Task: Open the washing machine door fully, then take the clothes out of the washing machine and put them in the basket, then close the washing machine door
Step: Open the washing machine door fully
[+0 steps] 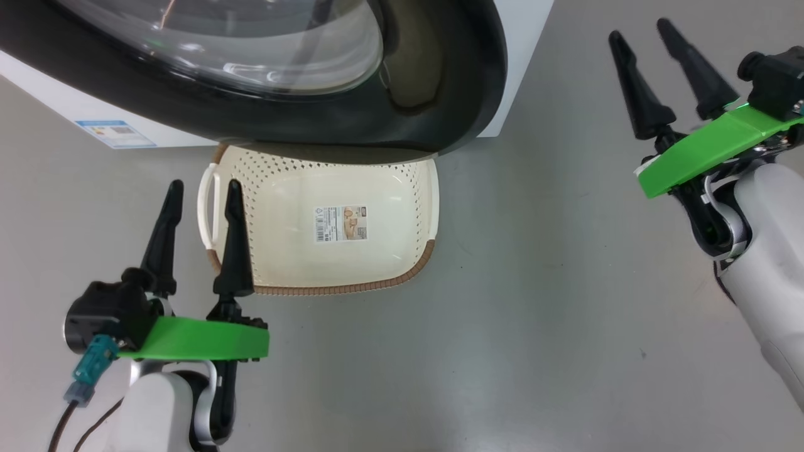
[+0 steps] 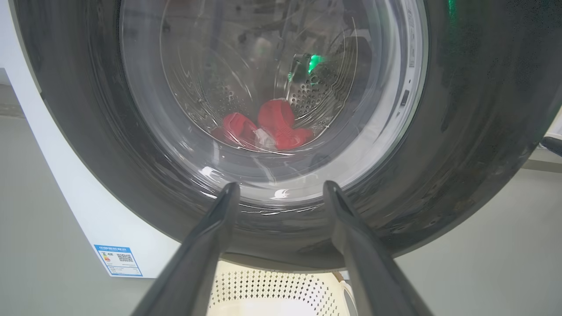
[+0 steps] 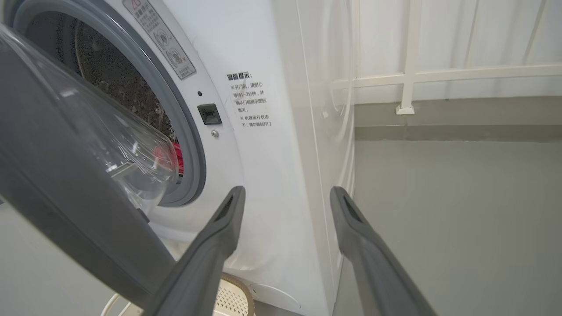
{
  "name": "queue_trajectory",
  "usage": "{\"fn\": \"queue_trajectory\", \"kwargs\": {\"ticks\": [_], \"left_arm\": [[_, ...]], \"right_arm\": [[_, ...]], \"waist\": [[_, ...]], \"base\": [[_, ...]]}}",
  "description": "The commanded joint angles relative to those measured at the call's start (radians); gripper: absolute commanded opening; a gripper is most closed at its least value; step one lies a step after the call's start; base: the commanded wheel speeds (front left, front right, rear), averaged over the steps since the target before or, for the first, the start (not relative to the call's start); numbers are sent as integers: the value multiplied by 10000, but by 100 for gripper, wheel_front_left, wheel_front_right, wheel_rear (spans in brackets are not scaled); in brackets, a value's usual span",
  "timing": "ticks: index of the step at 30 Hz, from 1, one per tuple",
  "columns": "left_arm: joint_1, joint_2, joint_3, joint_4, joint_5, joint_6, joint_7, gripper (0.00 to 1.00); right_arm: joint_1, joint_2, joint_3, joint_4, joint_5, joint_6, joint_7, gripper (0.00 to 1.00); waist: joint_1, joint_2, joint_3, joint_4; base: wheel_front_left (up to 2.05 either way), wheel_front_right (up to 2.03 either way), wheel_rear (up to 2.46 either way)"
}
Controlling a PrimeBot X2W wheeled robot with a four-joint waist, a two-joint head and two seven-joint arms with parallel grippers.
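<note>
Head view: shows cream-white perforated plastic basket [image 1: 282,207] partly under round black-rimmed glass washing machine door [image 1: 440,94], ajar off white boxy washing machine [image 1: 521,37]; left gripper [image 1: 205,185] beside basket, right gripper [image 1: 639,30] well apart, both spread wide, empty. Left wrist view: shows bright red fabric clothes [image 2: 276,125] in the drum [image 2: 307,94] behind the glass. Right wrist view: red again past the ajar door.

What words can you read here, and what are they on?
"温馨提示:" heads a notice on the washing machine front; smaller lines blurred.
Warning sticker near it: too small.
Blue label at its lower corner: too small.
Paper label in the basket: too small.
</note>
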Motion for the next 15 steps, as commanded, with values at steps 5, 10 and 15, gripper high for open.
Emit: {"fn": "queue_trajectory", "kwargs": {"ticks": [5, 10, 15], "left_arm": [[151, 191, 371, -377, 125, 47, -76, 100], [136, 191, 405, -483, 162, 24, -76, 100], [136, 191, 385, -601, 189, 41, -76, 100]], "right_arm": [[1136, 568, -1474, -1213, -2203, 52, -116, 100], [2430, 1166, -2642, -2614, -3649, 52, -118, 100], [3560, 1631, -3429, -3761, -4354, 52, -119, 100]], "waist": [[-1, 0, 55, -96], [-1, 0, 66, -124], [-1, 0, 85, -120]], "base": [[0, 0, 0], [0, 0, 0], [0, 0, 0]]}}
